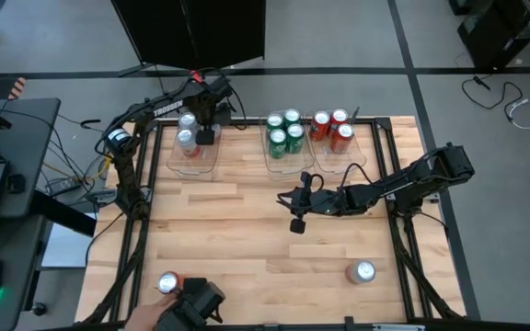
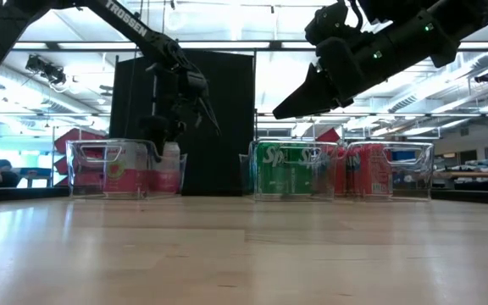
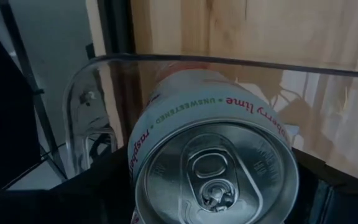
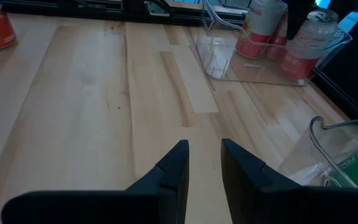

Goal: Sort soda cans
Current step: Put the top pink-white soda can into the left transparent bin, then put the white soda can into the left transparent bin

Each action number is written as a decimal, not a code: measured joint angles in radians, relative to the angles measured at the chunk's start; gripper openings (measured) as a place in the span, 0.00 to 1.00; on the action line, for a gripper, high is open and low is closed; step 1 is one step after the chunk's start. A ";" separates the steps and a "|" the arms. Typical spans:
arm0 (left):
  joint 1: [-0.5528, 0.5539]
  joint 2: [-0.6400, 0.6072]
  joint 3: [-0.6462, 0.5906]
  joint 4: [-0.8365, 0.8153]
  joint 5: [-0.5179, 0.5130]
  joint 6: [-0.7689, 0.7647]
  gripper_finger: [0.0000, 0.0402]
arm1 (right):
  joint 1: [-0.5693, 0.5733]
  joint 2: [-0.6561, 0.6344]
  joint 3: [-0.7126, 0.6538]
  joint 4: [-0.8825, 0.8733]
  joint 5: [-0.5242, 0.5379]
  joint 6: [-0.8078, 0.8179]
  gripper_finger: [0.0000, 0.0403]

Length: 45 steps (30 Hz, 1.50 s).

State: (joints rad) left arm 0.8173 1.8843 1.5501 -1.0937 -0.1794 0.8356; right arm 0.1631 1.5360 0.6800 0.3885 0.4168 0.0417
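Soda cans are seen in three clear bins at the far side of the wooden table. Two silver-white cans are stood in the left bin: one silver-white can at the back, and a second silver-white can nearer the front. Four green cans are packed together in the middle bin. Three red cans are seen in the right bin.

The second silver-white can is gripped by the left gripper, which is held over the left bin. In the left wrist view the can's silver top fills the space between the dark fingers, so the fingers are pressed onto the can's sides.

The right gripper is held above the middle of the table, with nothing in it. Its two fingers are set close together, with only a thin gap between them.

Two more cans are left near the front edge. One red can is stood at the front left, just beside a black object. One silver can is stood alone at the front right.
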 joint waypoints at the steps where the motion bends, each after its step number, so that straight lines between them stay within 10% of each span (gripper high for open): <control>1: 0.000 0.000 0.000 0.006 -0.004 0.000 0.72 | 0.000 0.000 0.000 0.000 0.000 0.000 0.20; 13: 0.001 0.002 0.001 0.038 -0.139 -0.087 0.97 | 0.000 0.000 0.000 0.000 0.000 0.000 0.20; 33: -0.030 0.002 0.003 -0.096 -0.466 -0.123 0.97 | 0.000 0.000 0.000 0.000 0.000 0.000 0.20; 45: -0.099 0.001 0.145 -0.224 -0.464 -0.245 0.98 | 0.000 0.000 0.000 0.000 0.000 0.001 0.20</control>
State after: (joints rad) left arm 0.7184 1.8854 1.6955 -1.3179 -0.6430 0.5907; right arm 0.1631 1.5360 0.6800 0.3885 0.4168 0.0422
